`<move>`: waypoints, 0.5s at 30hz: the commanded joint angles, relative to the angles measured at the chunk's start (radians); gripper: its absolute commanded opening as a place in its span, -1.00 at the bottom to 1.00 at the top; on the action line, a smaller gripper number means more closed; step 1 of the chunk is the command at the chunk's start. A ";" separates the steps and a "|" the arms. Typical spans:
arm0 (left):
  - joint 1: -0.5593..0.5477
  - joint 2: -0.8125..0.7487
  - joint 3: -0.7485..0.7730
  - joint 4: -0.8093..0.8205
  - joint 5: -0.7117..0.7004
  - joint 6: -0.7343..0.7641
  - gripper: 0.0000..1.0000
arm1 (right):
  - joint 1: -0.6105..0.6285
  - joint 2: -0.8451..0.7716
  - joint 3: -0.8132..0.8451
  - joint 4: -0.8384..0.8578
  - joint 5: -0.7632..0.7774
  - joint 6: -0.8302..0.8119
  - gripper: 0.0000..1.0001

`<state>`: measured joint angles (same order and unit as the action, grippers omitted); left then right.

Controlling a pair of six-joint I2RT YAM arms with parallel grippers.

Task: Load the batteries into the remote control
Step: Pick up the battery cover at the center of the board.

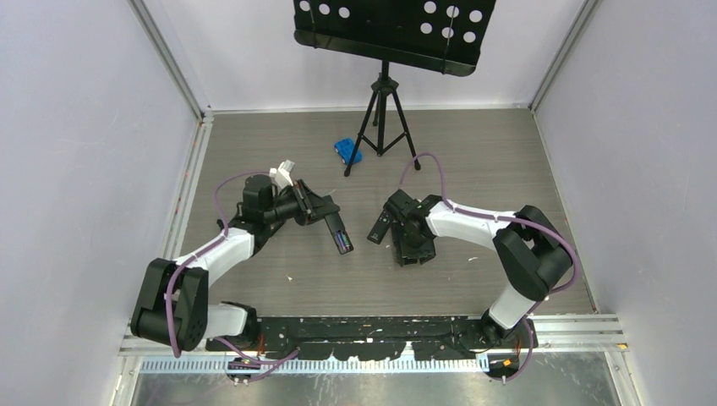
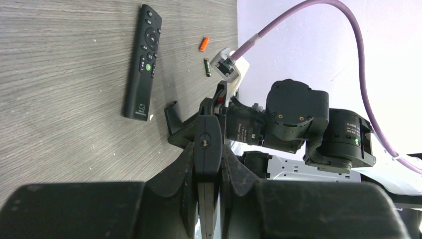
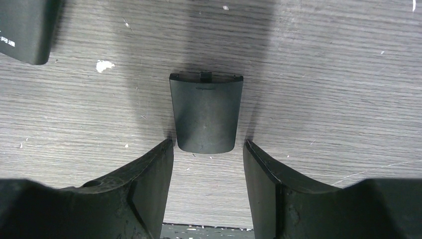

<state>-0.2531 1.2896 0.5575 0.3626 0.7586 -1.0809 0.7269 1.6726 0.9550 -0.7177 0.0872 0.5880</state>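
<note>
Grey wood-grain counter (image 3: 323, 74), flecked white. Matte black remote control (image 1: 338, 233), black battery cover (image 3: 206, 114), black buttoned remote (image 2: 143, 62) with one green button. An orange battery (image 2: 203, 44), a dark green battery (image 2: 207, 67). Purple cable (image 2: 359, 55).

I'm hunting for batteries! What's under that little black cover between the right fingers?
Only the wooden table shows around the black cover. It lies flat there, so anything beneath is hidden.
</note>
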 commanded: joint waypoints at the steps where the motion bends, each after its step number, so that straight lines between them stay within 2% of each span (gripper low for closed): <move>1: -0.009 0.005 0.024 0.062 -0.002 0.019 -1.00 | -0.004 0.066 -0.086 0.158 0.137 -0.008 0.18; 15: -0.026 0.019 0.037 0.077 -0.010 0.010 -1.00 | -0.003 0.022 -0.119 0.212 0.138 0.012 0.23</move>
<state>-0.2707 1.3132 0.5579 0.3767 0.7513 -1.0805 0.7330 1.6199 0.9089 -0.6537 0.1265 0.5892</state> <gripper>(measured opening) 0.180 0.611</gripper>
